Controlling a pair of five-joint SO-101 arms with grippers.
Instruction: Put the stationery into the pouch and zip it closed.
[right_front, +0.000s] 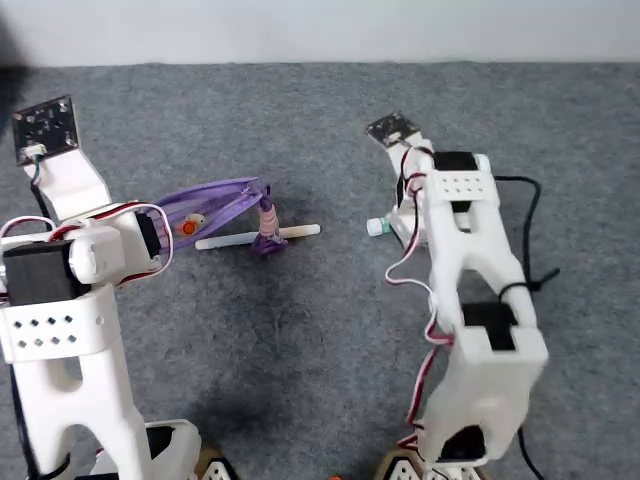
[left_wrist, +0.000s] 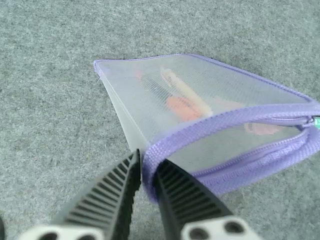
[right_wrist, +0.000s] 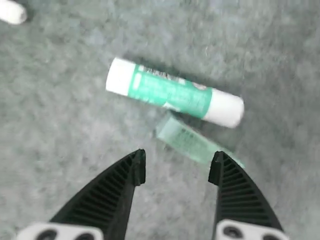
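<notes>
The pouch (right_front: 205, 205) lies on the left half of the table. It is see-through mesh with purple zip trim, and the zip (left_wrist: 280, 145) is open along its length. Through the mesh, orange pieces (left_wrist: 182, 107) and a pale stick-shaped one show inside. The left gripper (left_wrist: 145, 167) is on it, its ribbed black fingers (left_wrist: 117, 187) pressed close with the pouch's trimmed corner pinched between them. From above, that end of the pouch runs in under the left arm's wrist.

Just beside the pouch's far end lies a long white pen (right_front: 235, 241), out on the mat. A small purple item (right_front: 268, 235) sits across it — too small to say what it is.

Over on the right, a white-and-green glue stick (right_wrist: 175, 92) lies on its side, with a pale green translucent piece (right_wrist: 197, 145) just beside it, nearly touching. The right gripper (right_wrist: 177, 165) hovers above that pair with its fingers partly open and nothing between them. The green piece lies nearer the gap than the glue stick. In the high view the glue stick's capped end (right_front: 376, 227) pokes out beside the right arm, well apart from the pouch.

Everything rests on a grey felt-like mat (right_front: 300, 350) — with a pale strip of wall along its far edge.
</notes>
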